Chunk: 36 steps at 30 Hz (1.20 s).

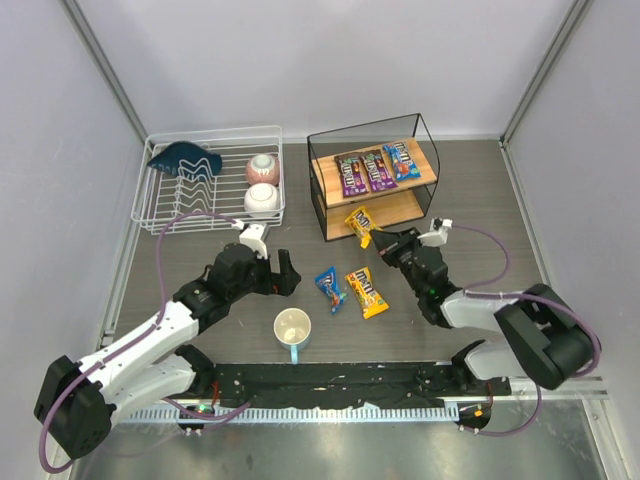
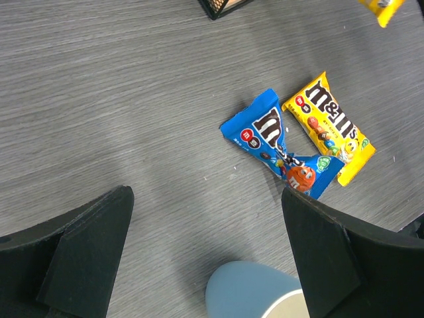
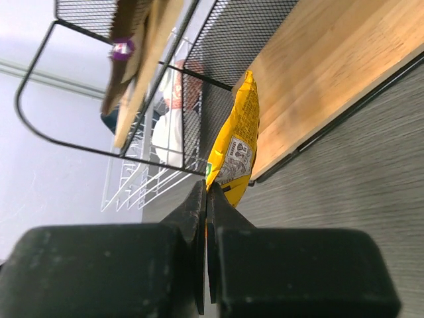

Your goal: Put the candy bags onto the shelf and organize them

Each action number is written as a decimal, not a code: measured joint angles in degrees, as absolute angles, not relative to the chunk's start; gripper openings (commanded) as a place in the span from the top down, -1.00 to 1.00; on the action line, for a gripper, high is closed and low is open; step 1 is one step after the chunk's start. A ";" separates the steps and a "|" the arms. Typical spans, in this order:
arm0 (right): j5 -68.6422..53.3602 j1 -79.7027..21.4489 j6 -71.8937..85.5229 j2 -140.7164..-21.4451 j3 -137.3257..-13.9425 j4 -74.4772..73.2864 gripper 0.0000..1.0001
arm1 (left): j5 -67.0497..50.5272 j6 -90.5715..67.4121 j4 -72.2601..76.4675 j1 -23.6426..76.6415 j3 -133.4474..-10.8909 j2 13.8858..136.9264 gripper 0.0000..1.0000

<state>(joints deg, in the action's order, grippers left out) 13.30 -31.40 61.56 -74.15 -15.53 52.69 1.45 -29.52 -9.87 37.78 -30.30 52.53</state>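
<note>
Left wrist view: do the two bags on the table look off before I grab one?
The blue bag is twisted at its middle rather than lying flat, and its lower end touches or overlaps a corner of the yellow bag beside it. No candy has spilled.

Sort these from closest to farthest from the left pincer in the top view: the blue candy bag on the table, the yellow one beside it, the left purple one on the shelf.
From the left pincer:
1. Glossy blue candy bag, on the table just right of it.
2. Glossy yellow candy bag, farther right.
3. Glossy purple candy bag, back on the shelf, upper wooden board.
</note>
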 measured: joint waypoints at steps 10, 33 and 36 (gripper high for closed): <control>14.06 -31.40 61.89 -91.37 -23.16 61.19 0.98 | 1.45 -29.52 -9.85 37.78 -30.30 52.53 -0.99; 18.90 -31.92 66.02 -106.87 -30.76 66.41 0.98 | 1.45 -29.54 -9.85 37.78 -30.30 51.53 -0.99; 20.25 -32.36 66.50 -107.33 -30.98 66.37 0.99 | 1.48 -29.52 -9.85 37.78 -30.30 51.51 -0.99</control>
